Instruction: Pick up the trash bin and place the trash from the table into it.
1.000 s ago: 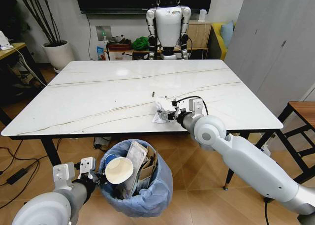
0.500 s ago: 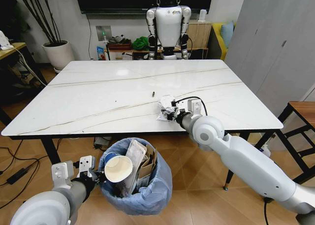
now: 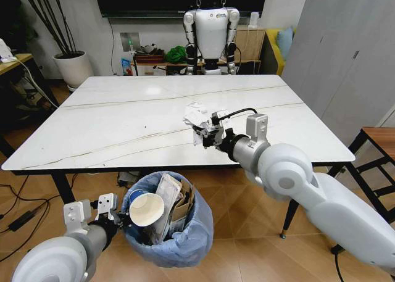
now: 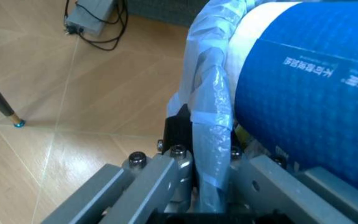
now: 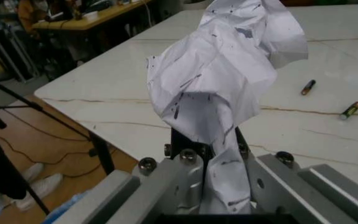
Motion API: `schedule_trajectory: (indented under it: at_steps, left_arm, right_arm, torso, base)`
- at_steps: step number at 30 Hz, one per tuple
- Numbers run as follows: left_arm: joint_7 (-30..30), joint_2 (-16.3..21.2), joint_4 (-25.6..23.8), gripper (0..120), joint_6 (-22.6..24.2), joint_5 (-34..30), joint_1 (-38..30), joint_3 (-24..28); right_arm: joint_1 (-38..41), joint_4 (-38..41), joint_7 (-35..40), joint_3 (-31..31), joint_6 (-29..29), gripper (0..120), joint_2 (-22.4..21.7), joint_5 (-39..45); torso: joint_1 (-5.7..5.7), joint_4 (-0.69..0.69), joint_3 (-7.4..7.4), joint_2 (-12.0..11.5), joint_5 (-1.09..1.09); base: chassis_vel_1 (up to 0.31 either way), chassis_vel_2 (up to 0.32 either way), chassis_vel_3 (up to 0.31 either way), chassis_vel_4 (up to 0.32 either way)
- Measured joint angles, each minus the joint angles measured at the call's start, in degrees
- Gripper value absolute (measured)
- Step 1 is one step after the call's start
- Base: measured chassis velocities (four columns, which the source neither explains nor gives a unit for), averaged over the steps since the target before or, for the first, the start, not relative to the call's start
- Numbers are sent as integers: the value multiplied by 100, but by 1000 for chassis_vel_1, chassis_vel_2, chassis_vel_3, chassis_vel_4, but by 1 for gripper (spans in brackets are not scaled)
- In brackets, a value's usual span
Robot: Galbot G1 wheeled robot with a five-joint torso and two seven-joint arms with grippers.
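— What have the right gripper's [image 3: 202,136] fingers [image 5: 188,179] got?

— They're clamped on a crumpled white paper [image 5: 223,74], a bit of the trash. It sticks up out of the grip, clear of the table [image 3: 123,118], above the near half of the marble top.

— And the left one?

— The left gripper [image 3: 118,218] is low down in front of the table, fingers [image 4: 160,179] pinched on the rim of the trash bin [image 3: 185,248], right over the crinkly blue bag [image 4: 207,116].

— Where's the bin, then?

— Below the table's near edge, above the wooden floor [image 3: 247,232]. It's stuffed: a blue-and-white paper cup [image 3: 146,209] lying mouth-out, brown cardboard [image 3: 184,213] beside it.

— Anything left on the table?

— Two small batteries [image 5: 328,99], lying past the paper.
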Motion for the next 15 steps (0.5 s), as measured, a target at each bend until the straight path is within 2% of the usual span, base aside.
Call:
schedule_trajectory:
  at_steps: [11, 15]
  left_arm:
    - [-9, -19, 28, 0, 0, -3, -30, 16]
    - [-14, -38, 75, 0, 0, 12, -58, 33]
  right_arm:
    - [-352, 596, -153, -317, -73, 0, -316, 143]
    - [-330, 838, -79, -483, -110, 0, -344, 526]
  torso:
    - [0, 0, 0, 0, 0]
    - [0, 0, 1, 0, 0]
  base:
    - [0, 0, 0, 0]
    - [0, 0, 0, 0]
